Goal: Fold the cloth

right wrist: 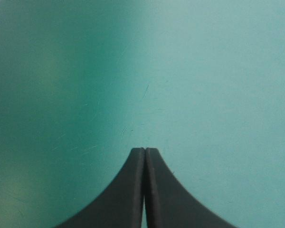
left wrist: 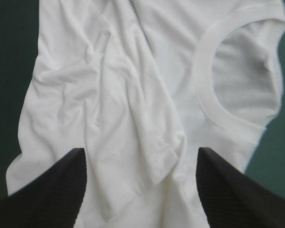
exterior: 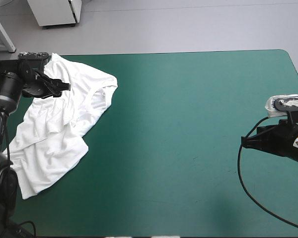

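One white T-shirt (exterior: 54,139) lies rumpled, half spread, along the left side of the teal-green table (exterior: 188,124) (collar at its far end); two grippers: the left gripper (left wrist: 140,154) hangs over the shirt, fingers wide apart, holding nothing; the right gripper (right wrist: 145,151) is pressed closed, empty, above bare table.

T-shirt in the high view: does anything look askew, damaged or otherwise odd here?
Nothing looks damaged. The T-shirt lies askew near the table's left edge, wrinkled, with one part folded over its body beside the collar. The left gripper is open over it; the right gripper is shut above bare teal-green cover.
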